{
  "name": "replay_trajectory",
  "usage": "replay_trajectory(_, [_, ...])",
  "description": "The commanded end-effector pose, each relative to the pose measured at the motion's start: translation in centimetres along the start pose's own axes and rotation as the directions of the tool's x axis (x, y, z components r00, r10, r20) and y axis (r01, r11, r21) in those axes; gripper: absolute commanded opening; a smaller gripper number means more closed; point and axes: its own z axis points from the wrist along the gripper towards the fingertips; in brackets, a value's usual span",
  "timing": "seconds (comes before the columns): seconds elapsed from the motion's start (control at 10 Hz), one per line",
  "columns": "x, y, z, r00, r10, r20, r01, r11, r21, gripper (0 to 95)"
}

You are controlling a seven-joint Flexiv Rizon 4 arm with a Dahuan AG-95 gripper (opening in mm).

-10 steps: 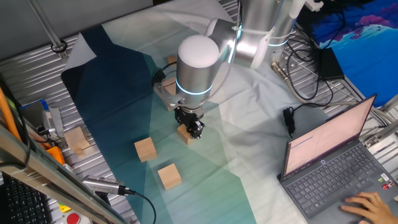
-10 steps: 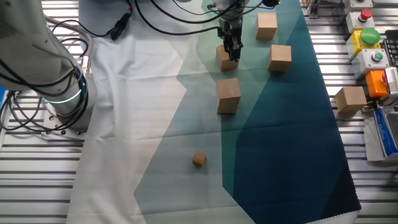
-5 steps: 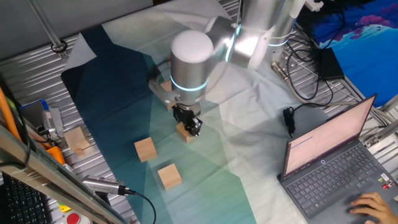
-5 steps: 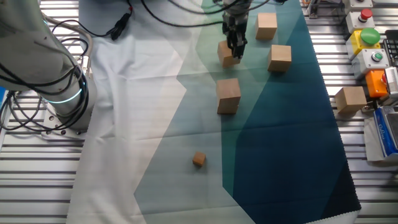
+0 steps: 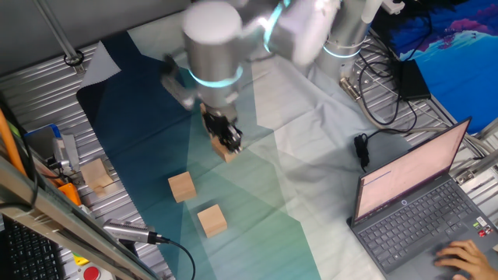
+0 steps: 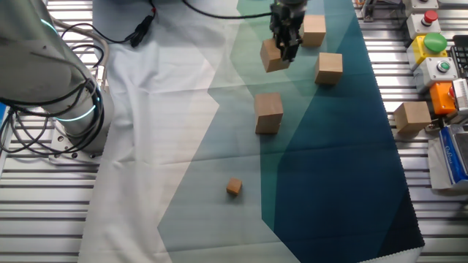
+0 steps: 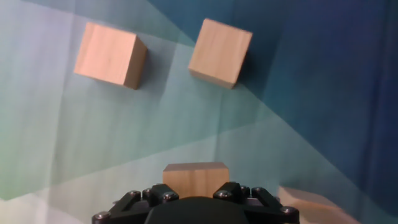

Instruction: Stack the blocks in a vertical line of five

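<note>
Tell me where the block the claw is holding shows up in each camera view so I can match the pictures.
One fixed view: the held block is centre-left, under the claw.
The other fixed view: top centre, gripped by the claw.
Hand view: bottom centre, just above the claw's housing.
Shared landmark: the pair of loose blocks on the teal cloth, seen below it in one fixed view, to its right in the other, and at top in the hand view.
</note>
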Motion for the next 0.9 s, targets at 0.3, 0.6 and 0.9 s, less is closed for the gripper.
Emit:
replay_trajectory(0.3, [0.02, 0.41, -1.88, 1.0, 0.012, 0.001, -0.012, 1.0, -0.004, 0.0])
replay_trajectory(0.6, [0.12, 0.45, -1.86, 1.0, -0.028, -0.004, 0.028, 1.0, -0.003, 0.0])
replay_trajectory(0.9, [0.17, 0.51, -1.8, 0.998, -0.062, -0.008, 0.062, 0.998, 0.008, 0.0])
